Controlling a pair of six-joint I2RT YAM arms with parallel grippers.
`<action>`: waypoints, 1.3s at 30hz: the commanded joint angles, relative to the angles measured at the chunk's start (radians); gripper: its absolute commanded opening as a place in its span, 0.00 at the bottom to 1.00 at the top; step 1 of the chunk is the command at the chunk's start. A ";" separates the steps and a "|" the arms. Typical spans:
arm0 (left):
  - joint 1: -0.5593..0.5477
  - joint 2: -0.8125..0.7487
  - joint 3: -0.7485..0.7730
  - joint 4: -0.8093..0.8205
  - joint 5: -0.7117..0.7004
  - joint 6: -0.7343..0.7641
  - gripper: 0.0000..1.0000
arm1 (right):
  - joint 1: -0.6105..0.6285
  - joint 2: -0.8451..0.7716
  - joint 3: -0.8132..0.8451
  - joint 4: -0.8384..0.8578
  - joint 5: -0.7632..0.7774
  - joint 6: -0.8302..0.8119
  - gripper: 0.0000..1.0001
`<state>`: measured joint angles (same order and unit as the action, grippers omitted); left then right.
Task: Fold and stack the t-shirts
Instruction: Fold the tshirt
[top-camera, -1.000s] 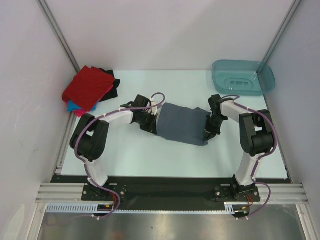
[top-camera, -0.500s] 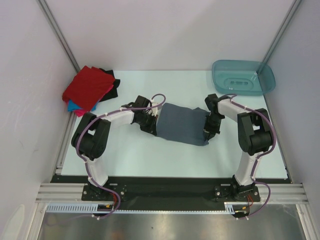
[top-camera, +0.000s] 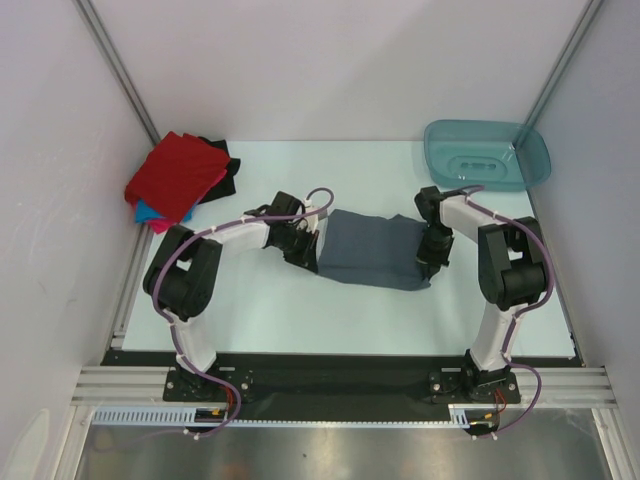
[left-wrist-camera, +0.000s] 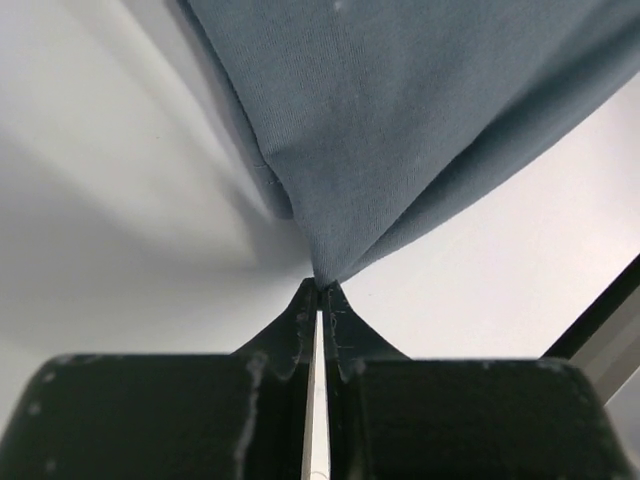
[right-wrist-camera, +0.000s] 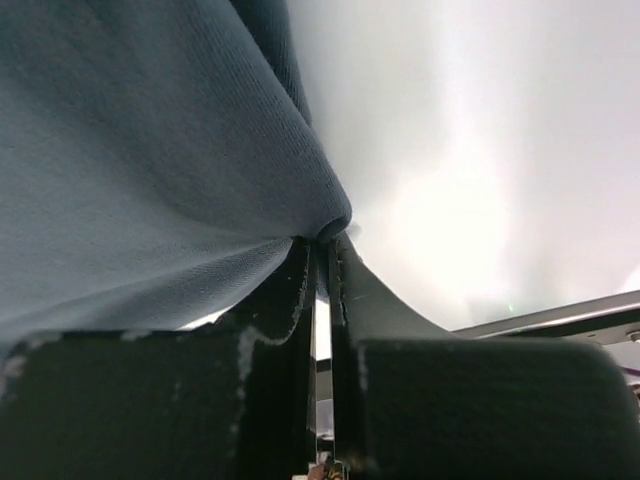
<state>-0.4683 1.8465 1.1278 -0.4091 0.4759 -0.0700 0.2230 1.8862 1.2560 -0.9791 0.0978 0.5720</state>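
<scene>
T-shirt (left-wrist-camera: 400, 120), slate grey-blue, is pinched by its edge in your left gripper (left-wrist-camera: 320, 287), jaws pressed tight on the cloth. Your right gripper (right-wrist-camera: 326, 242) nips the opposite edge the same way. It stretches between them, low over the table (top-camera: 300, 310). Let go of both ends and move the grippers away so the fold lies flat. The red-topped folded stack (top-camera: 178, 178) lies well beyond your left gripper.

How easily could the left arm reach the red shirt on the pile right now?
Probably not yet: the left tool is shut on the grey-blue shirt, which the right tool also grips. Once released, nothing seems to stand between it and the red shirt.
</scene>
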 joint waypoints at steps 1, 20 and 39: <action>0.017 0.000 0.018 -0.030 -0.051 0.041 0.06 | -0.056 -0.013 0.013 -0.050 0.283 -0.034 0.00; 0.025 0.019 0.256 -0.023 0.026 -0.108 0.56 | -0.092 -0.070 0.204 0.042 0.016 -0.064 0.99; 0.125 0.312 0.498 0.184 0.219 -0.402 0.71 | -0.208 0.094 0.368 0.036 -0.155 -0.146 1.00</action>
<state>-0.3405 2.1456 1.6096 -0.2993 0.6273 -0.4126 0.0280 1.9972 1.5936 -0.9215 -0.0208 0.4503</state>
